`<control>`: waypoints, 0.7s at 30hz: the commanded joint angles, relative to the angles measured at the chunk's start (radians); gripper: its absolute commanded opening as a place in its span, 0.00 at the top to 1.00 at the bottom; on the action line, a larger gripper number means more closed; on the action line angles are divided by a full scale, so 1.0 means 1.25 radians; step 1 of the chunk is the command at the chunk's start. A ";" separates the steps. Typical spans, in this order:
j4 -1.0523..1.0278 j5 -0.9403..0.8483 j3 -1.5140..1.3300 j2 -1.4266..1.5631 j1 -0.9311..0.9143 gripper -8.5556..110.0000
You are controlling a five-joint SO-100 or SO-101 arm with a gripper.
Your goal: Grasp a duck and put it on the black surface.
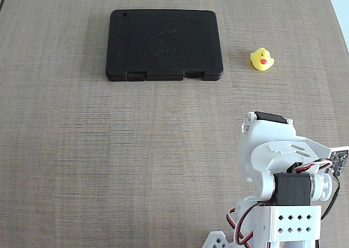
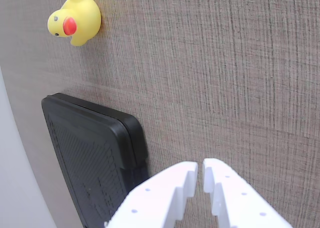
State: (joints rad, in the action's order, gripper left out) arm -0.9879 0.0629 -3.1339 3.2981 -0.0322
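Duck (image 1: 262, 59): tiny, bright yellow, red-orange beak, upright on table (image 1: 82, 150).

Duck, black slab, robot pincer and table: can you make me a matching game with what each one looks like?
Things:
1. duck
2. black slab
3. pincer
4. table

Looks:
A. white, fingers nearly together
B. grey-brown, wood grain
C. bright yellow, red-orange beak
D. flat, matte, rounded corners

Pairs: 1-C, 2-D, 3-A, 4-B
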 commanded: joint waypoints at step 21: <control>0.012 -0.004 0.004 0.048 -0.010 0.92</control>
State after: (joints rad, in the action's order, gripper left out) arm -0.9879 0.0629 -3.1339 3.2981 -0.0322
